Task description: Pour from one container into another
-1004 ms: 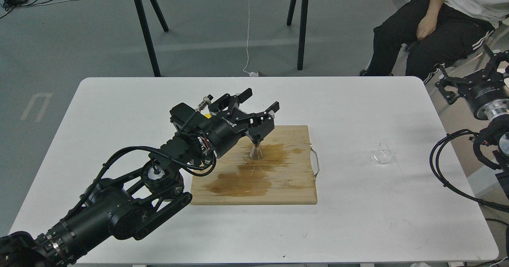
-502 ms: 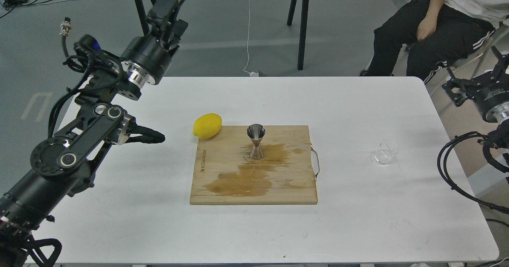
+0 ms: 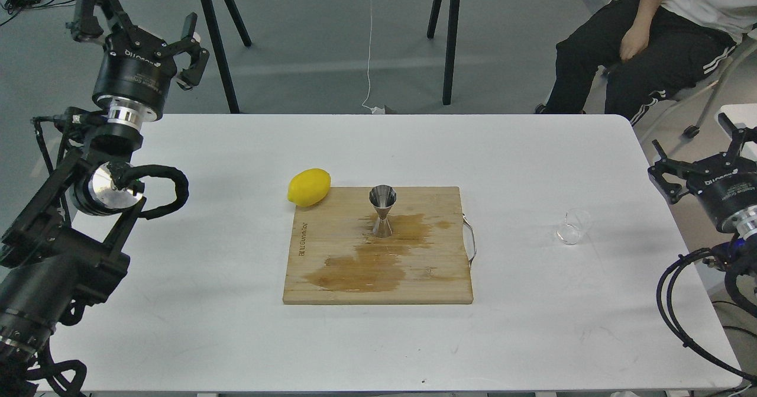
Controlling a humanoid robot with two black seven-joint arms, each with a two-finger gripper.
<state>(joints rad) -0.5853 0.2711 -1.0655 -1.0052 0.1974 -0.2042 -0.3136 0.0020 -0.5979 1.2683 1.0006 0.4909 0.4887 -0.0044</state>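
The left gripper (image 3: pixel 137 21) is up beyond the table's far left corner, fingers spread wide apart, holding nothing. Over on the other side, the right gripper (image 3: pixel 698 148) hangs off the table's right edge, its fingers apart too and empty. On the white table (image 3: pixel 532 326) the steel jigger (image 3: pixel 382 210) stands upright on the wooden cutting board (image 3: pixel 414 278), near the board's far edge, with a brown wet stain (image 3: pixel 366 267) spreading across the wood toward the near edge. The clear glass cup (image 3: pixel 573 226) sits on the table near its right edge, well apart from the board. A lemon (image 3: pixel 309 187) lies touching the board's far left corner.
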